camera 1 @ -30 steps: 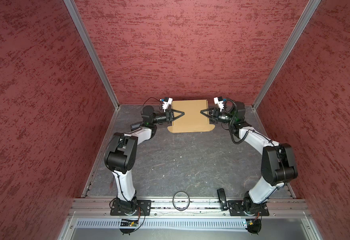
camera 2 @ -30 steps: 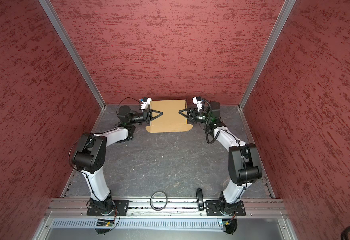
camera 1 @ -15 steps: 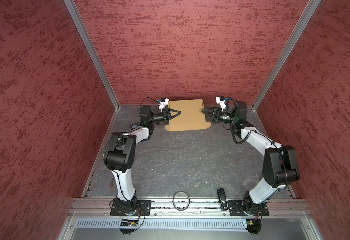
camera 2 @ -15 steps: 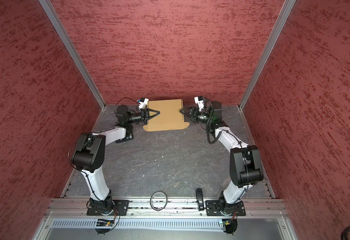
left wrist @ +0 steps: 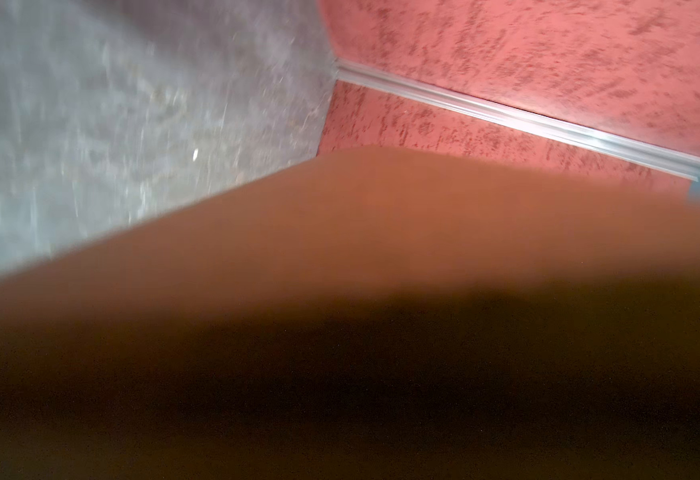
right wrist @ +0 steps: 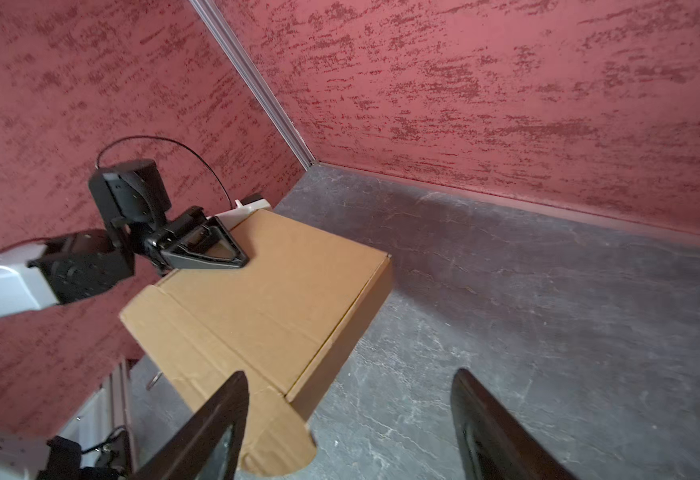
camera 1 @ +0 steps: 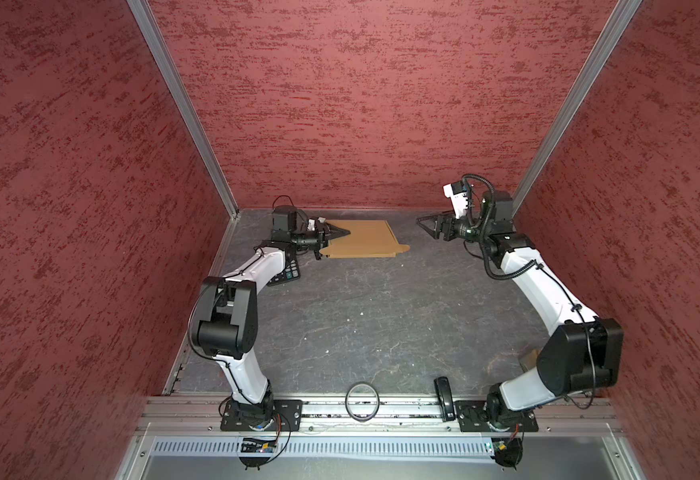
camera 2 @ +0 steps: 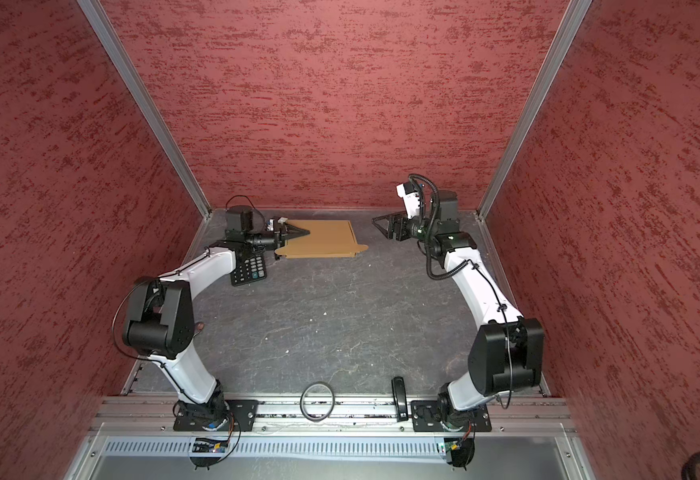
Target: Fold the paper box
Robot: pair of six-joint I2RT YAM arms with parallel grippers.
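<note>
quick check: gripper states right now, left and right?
Left gripper: closed on the edge of the paper box.
Right gripper: open, holding nothing, clear of the box.

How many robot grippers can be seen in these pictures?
2. The left gripper grips the left edge of the paper box; the right gripper hangs open to the box's right, not touching it. None seems hidden.
</note>
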